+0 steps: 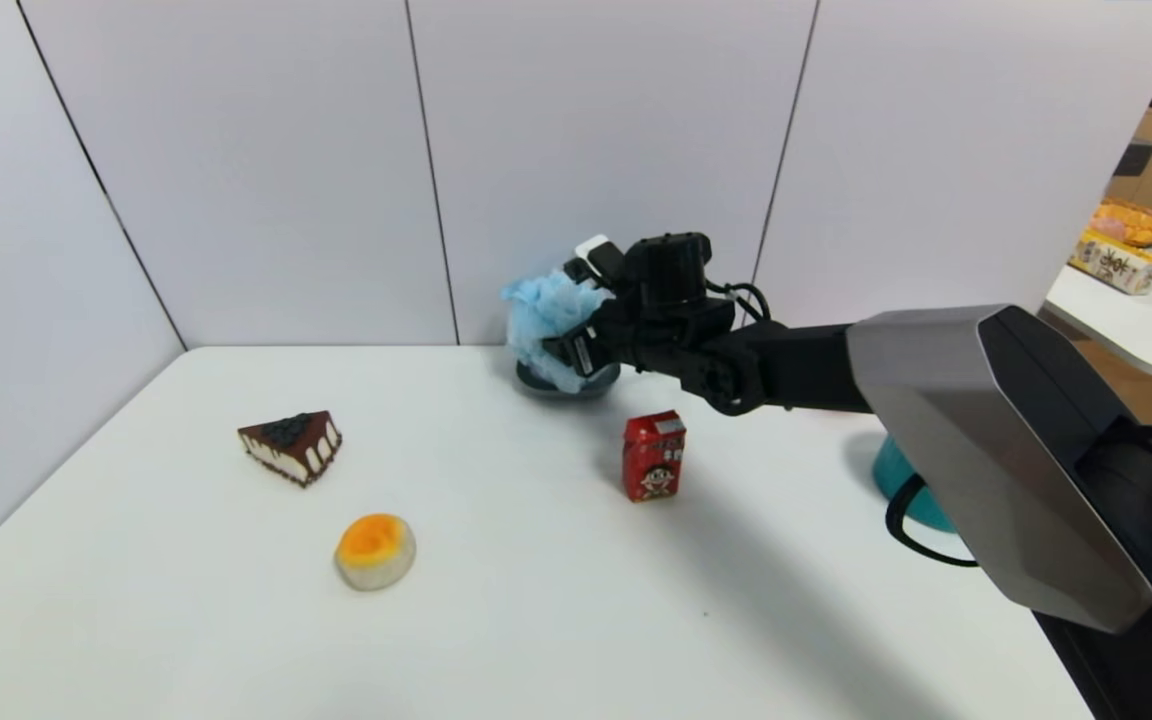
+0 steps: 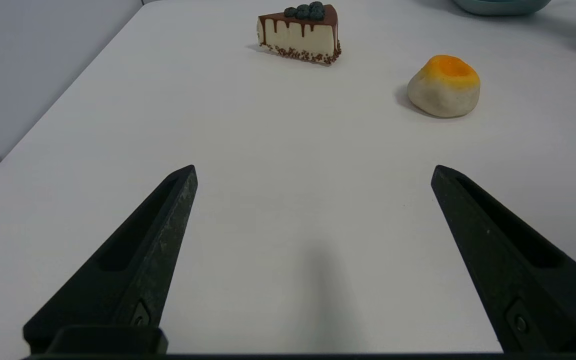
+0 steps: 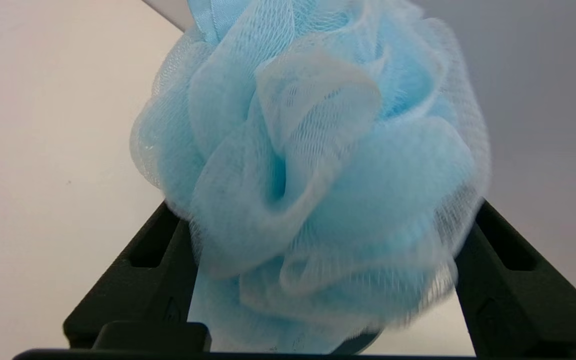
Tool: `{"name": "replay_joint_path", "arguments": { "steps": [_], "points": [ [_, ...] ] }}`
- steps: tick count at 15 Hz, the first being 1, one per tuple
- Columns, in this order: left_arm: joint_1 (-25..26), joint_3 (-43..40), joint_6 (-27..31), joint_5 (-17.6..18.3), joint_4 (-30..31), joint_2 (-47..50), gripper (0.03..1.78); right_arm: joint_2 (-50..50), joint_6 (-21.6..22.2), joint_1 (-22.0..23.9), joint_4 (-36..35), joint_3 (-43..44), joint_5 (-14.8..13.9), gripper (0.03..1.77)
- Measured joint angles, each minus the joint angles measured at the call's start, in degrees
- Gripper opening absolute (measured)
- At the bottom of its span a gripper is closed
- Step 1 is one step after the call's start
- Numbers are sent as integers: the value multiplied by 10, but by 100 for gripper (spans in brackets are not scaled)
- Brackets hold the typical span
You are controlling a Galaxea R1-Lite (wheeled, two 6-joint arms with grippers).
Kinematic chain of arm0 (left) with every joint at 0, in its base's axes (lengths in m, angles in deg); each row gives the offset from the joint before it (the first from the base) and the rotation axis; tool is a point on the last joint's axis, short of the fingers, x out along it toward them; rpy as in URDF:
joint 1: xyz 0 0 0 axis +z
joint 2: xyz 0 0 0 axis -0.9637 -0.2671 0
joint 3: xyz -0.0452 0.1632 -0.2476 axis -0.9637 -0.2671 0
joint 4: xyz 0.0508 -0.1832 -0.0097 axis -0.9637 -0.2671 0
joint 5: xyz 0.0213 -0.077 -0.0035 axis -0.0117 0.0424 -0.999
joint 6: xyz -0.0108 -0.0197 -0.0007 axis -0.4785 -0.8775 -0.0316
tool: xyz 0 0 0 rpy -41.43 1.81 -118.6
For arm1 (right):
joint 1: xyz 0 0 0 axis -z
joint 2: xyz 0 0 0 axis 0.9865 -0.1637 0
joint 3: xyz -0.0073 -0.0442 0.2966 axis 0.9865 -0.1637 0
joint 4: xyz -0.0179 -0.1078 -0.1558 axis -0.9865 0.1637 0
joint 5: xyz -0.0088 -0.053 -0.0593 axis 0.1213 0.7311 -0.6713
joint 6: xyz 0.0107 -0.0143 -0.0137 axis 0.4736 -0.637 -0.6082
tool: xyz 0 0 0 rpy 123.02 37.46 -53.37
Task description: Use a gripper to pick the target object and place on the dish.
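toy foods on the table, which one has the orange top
The small round off-white bun, its domed top orange-yellow; the other, a wedge-shaped cake slice, is chocolate-brown on top with dark berries.

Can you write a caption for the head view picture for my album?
Right gripper, spread around the fluffy blue pouf, above the little dish at the back.

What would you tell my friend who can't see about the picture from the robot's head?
The robot's right hand is around a fluffy light blue bath pouf, over a small dark dish at the back of a white table. Nearer are a red carton, a chocolate-topped cake slice and an orange-topped bun.
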Motion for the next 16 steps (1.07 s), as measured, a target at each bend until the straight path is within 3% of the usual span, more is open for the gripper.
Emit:
{"name": "replay_joint_path", "arguments": {
  "steps": [8,16],
  "points": [
    [0,0,0,0,0,0,169,34,-9,10,22,-1,0,161],
    [0,0,0,0,0,0,169,234,26,21,204,-73,-2,167]
  ]
}}
